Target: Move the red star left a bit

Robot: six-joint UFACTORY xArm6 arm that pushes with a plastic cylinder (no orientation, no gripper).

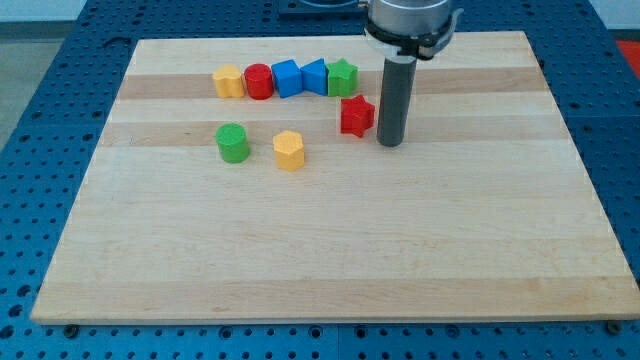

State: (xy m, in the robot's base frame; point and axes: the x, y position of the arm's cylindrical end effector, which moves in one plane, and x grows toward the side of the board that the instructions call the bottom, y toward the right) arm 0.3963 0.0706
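Note:
The red star (357, 115) lies on the wooden board (330, 250) in the upper middle of the view. My tip (390, 142) stands just to the star's right, close beside it, with a small gap or a light touch; I cannot tell which. The rod rises straight up to the arm's head at the view's top.
A row of blocks lies above and left of the star: a yellow block (229, 81), a red cylinder (259, 81), two blue blocks (287, 78) (314, 76) and a green star (343, 76). A green cylinder (232, 142) and a yellow block (289, 150) lie further left.

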